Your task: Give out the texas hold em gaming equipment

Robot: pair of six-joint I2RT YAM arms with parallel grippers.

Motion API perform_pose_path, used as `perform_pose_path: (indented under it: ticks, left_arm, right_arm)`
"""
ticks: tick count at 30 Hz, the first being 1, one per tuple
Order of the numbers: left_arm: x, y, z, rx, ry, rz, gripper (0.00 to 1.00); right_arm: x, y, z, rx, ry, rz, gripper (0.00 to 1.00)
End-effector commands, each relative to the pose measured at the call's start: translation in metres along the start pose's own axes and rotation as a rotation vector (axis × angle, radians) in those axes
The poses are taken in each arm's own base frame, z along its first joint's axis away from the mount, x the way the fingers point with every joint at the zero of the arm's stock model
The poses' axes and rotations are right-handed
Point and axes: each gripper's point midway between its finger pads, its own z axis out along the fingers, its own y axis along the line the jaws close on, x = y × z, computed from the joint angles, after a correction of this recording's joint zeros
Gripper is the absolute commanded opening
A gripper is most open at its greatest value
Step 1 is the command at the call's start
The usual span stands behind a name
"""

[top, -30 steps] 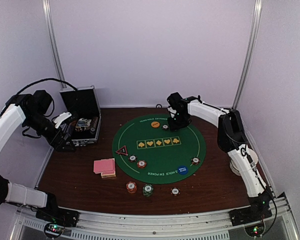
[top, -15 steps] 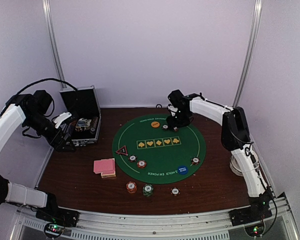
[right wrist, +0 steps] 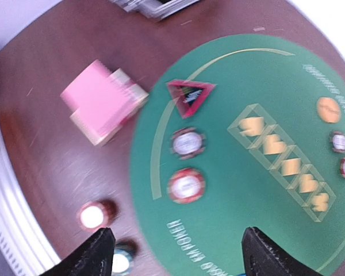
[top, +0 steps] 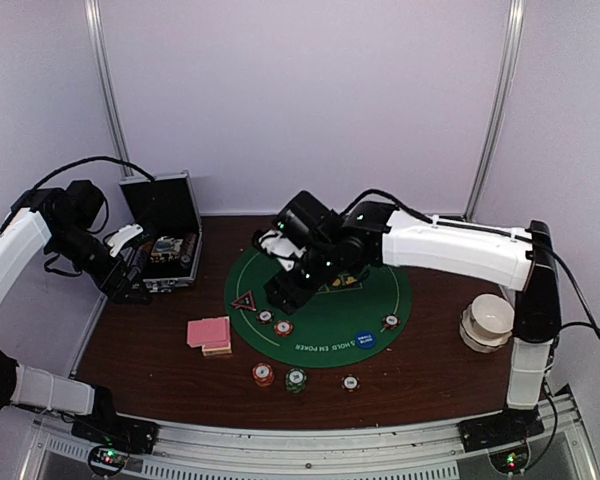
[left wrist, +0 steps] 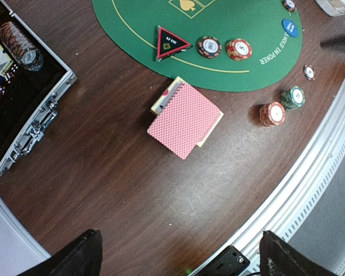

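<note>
The left gripper (left wrist: 178, 261) and the right gripper (right wrist: 175, 253) have fingers spread apart and empty, and the cards (left wrist: 185, 119) lie on the table (left wrist: 115, 190) just beside the mat (left wrist: 138, 23) at its left edge.

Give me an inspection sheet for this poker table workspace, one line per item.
Surface: dark wooden table carrying a round green felt mat.
Job's things: pink-backed card deck off the mat; black-red triangle, dark striped chip and red striped chip on it; red chip stack and green chip stack off it.
Clutter: open silver-edged black case; white round container.
Tools: left tool open, empty; right tool open, empty, above the mat.
Cables: black cable looped above the left arm.
Surroundings: pale walls; metal corner posts and front rail.
</note>
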Motion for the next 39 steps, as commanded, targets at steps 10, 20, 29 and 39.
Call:
perform_pose_path:
  ticks: [10,20,29,39]
  left_arm:
    - [-0.001,-0.006,-0.003,0.006,-0.02,0.028,0.97]
    - [0.0,-0.006,-0.005,-0.003,-0.024,0.034,0.98]
    - [-0.002,-0.006,-0.006,-0.003,-0.027,0.032,0.98]
    - [-0.003,-0.005,-0.007,-0.007,-0.03,0.032,0.97]
  right_arm:
    - [0.091,0.133,0.065,-0.21,0.277,-0.212,0.84]
    - [0.101,0.134,0.092,-0.195,0.327,-0.248,0.79]
    - [0.102,0.13,0.1,-0.187,0.332,-0.244,0.72]
    - [0.105,0.128,0.105,-0.196,0.346,-0.239,0.64]
